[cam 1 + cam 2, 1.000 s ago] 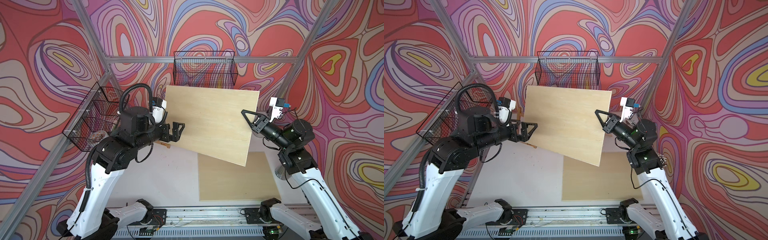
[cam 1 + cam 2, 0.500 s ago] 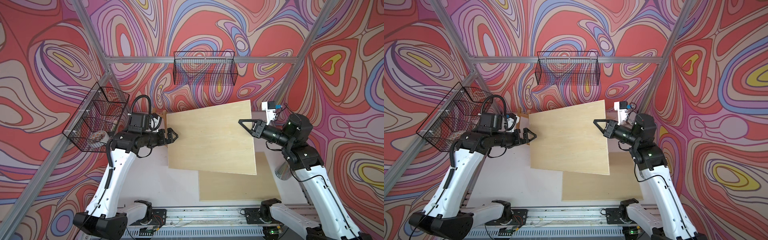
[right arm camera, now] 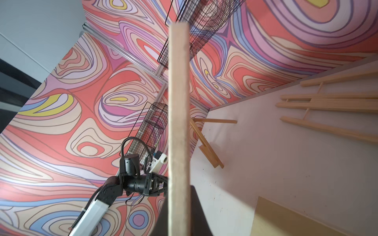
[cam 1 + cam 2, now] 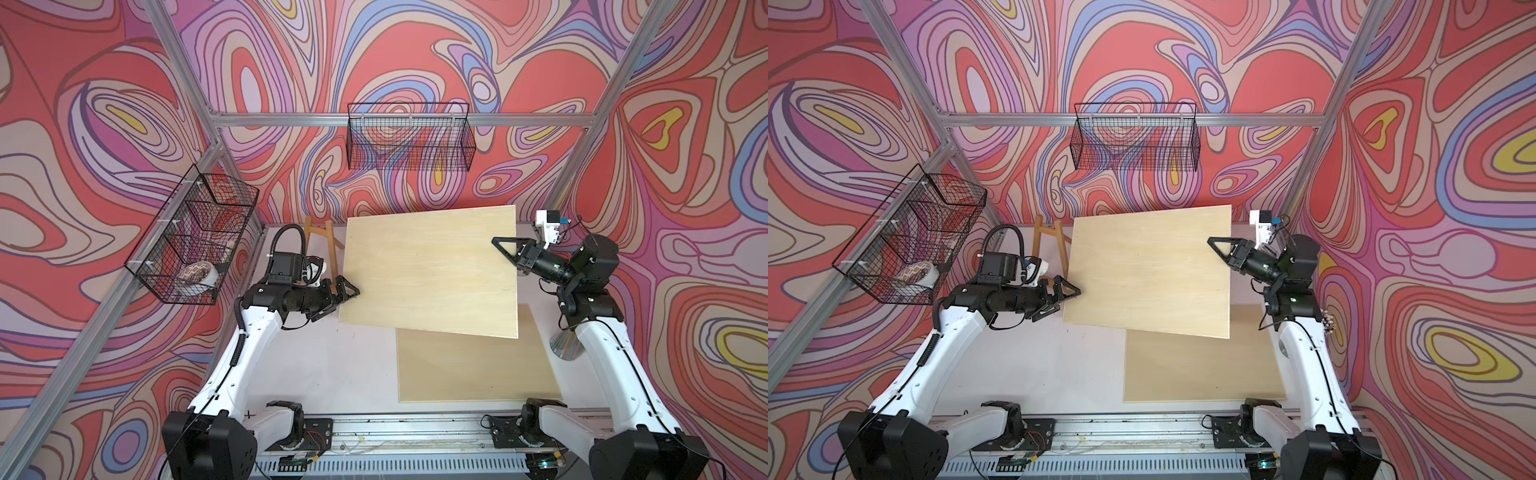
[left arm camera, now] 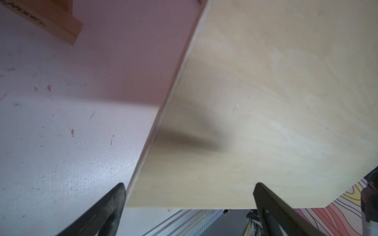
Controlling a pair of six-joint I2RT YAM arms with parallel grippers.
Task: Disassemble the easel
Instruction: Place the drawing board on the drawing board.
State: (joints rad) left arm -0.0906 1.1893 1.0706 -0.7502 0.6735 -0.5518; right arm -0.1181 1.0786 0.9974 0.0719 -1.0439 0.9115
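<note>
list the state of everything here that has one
lifted board, tilted, off the table, clamped at one edge
right gripper, shut on lifted board
left gripper, open, straddling its opposite edge
second board, flat on table
easel frame, ungripped, partly hidden by lifted board
side basket, holds a tape roll

Pale plywood board (image 4: pixel 428 270); swirly red-purple walls (image 4: pixel 104 124); table (image 4: pixel 332 365) seemingly pinkish-white.
</note>
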